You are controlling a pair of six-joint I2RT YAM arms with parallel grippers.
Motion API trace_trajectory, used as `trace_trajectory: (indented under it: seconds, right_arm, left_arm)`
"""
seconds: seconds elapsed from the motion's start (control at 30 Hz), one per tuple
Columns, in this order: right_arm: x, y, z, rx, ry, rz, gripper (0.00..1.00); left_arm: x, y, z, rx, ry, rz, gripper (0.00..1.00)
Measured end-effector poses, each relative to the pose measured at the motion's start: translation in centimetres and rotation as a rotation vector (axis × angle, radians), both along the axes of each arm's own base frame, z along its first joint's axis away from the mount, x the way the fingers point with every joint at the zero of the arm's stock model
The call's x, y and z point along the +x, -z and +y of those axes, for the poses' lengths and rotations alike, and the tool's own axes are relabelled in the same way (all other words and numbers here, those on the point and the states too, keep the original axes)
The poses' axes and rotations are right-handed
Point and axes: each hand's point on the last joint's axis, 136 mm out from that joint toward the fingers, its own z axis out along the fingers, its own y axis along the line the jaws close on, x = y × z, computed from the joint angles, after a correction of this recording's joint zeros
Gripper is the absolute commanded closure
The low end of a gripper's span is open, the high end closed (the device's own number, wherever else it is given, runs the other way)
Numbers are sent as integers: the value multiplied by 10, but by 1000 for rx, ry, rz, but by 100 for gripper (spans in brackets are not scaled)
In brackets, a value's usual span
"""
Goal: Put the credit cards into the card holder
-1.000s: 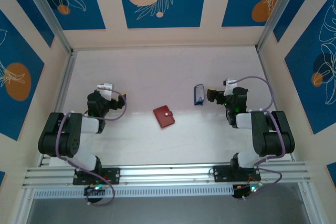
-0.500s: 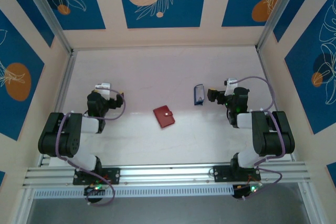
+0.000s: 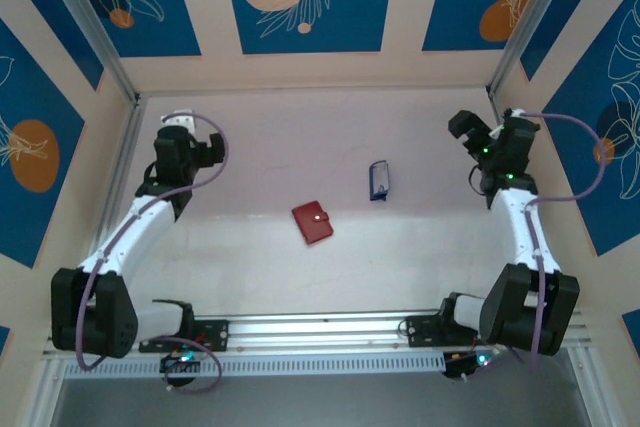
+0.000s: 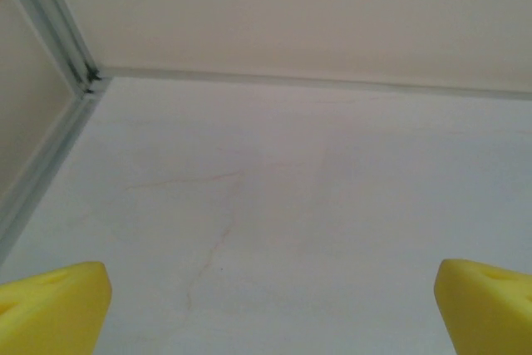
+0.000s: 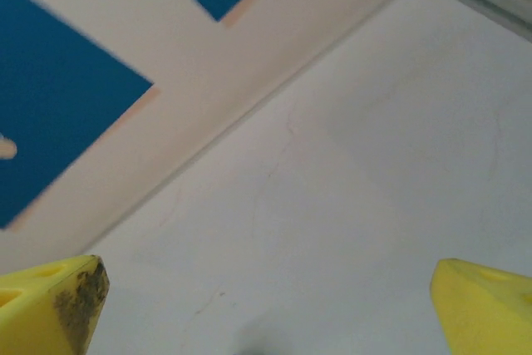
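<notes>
Both grippers are standing wide open and empty; the wallet is lying shut mid-table.
Your left gripper (image 4: 270, 288) is hovering over the far-left part of the table (image 3: 270, 147), jaws spread wide with nothing between them. Your right gripper (image 5: 268, 276) is hovering at the far right, equally spread and empty, its left pad (image 5: 75, 297) showing dark smudges. The red wallet (image 3: 313, 222) is lying closed, snap up, at the centre, well apart from both grippers. A blue item (image 3: 378, 180) is sitting near it, to the right and farther back.
</notes>
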Motion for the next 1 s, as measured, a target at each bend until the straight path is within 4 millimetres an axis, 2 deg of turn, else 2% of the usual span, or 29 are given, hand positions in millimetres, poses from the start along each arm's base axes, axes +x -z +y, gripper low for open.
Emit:
trace_trajectory:
  seconds: [0.03, 0.1, 0.13, 0.17, 0.23, 0.27, 0.33, 0.43, 0.57, 0.67, 0.77, 1.0]
  right_arm:
    - [-2, 8, 1, 34, 3, 53, 1]
    - [-8, 26, 24, 61, -45, 153, 1]
    - [-14, 34, 45, 61, -94, 201, 4]
    - [-20, 40, 68, 54, -153, 242, 11]
    - [-35, 48, 110, 22, -267, 303, 18]
    - [-42, 50, 128, 6, -314, 322, 21]
    - [-59, 54, 163, -43, -418, 359, 27]
    - [-80, 62, 202, -109, -530, 401, 38]
    - [-97, 79, 248, -212, -652, 461, 47]
    - [-104, 100, 277, -278, -726, 517, 58]
    - [-108, 118, 299, -326, -783, 563, 59]
    - [-108, 148, 337, -413, -863, 617, 57]
  left_arm:
    - [-4, 0, -9, -23, 12, 31, 0]
    - [-16, 8, -31, -66, 49, 113, 0]
    - [-25, 16, -45, -90, 79, 160, 0]
    - [-35, 24, -59, -116, 115, 207, 3]
    - [-53, 36, -87, -166, 190, 287, 9]
    - [-61, 40, -101, -195, 229, 314, 14]
    - [-78, 47, -132, -281, 311, 370, 33]
    - [-96, 58, -167, -385, 397, 441, 55]
    - [-103, 82, -205, -487, 451, 546, 76]
    - [-101, 108, -220, -538, 447, 628, 86]
    - [-99, 128, -224, -566, 409, 681, 89]
    - [-91, 150, -233, -608, 383, 715, 93]
